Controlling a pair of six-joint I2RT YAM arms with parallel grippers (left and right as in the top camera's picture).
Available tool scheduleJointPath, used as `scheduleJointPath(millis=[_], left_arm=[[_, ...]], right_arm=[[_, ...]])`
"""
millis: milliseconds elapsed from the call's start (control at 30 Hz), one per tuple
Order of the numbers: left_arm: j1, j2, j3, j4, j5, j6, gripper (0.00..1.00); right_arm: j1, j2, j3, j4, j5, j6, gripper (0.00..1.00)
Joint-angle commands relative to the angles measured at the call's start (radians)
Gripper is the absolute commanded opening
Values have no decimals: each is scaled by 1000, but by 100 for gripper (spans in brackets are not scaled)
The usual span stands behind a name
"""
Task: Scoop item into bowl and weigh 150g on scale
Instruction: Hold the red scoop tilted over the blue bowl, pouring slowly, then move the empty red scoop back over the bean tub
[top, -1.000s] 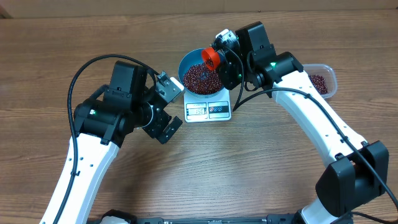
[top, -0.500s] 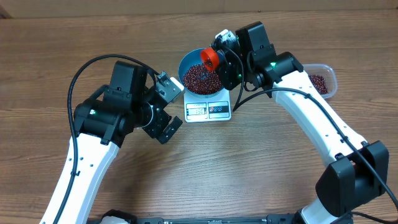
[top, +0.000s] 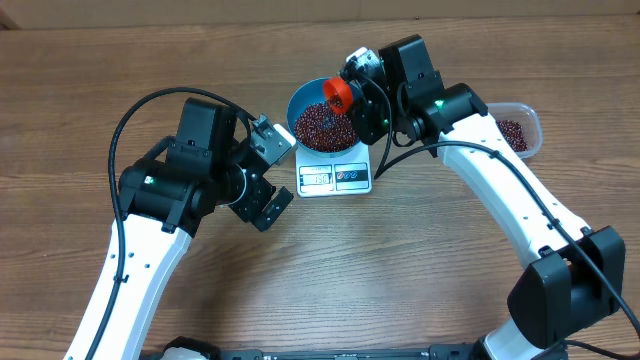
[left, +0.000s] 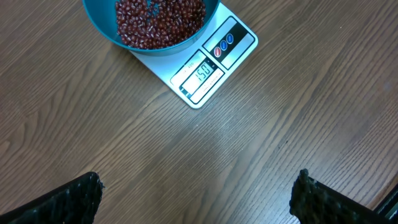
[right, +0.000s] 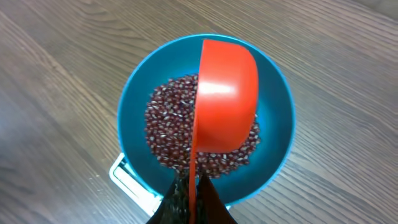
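The blue bowl (top: 310, 100) (right: 273, 168) (left: 102, 28) stands on the white scale (top: 335, 177) (left: 208, 68) and holds a pile of dark red-brown beans (top: 318, 127) (right: 168, 124) (left: 158, 18). The scale's display reads 150 in the left wrist view. My right gripper (top: 358, 95) (right: 194, 196) is shut on the handle of a red scoop (top: 340, 93) (right: 227, 93), which is tipped on its side over the bowl. My left gripper (top: 272, 175) (left: 199, 196) is open over bare table, left of the scale, with nothing between its fingers.
A clear plastic tub (top: 535, 125) with more beans sits at the right, behind the right arm. The wooden table (top: 400, 260) surrounds the scale.
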Motion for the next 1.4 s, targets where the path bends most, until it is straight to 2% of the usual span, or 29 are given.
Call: scheduleJointPath(millis=[0,133,233,467,767,1000,1167,1367], left_arm=[[5,4,-2,0,7,12,100],[4,4,-2,0,7,12,100],[4,4,-2,0,7,12,100],[5,4,-2,0,7,12,100],[5,4,-2,0,7,12,100],[4,4,-2,0,7,12,100],[5,4,-2,0,7,12,100],[4,4,-2,0,7,12,100]], right_arm=[[-6,-27,25,2,-27,-4,4],[-5,-27,25,0,36,-3,4],[-11,-27,25,-7,-107,-3,4],[-27,-27,25,-7,-159,12,4],[-121,-27,25,-12,-441,66,4],[-239,-31,26,-81,-439,85,4],[-365,-46,26,-165,-412,40,4],[-502,-59,26,-253,-85,30,4]])
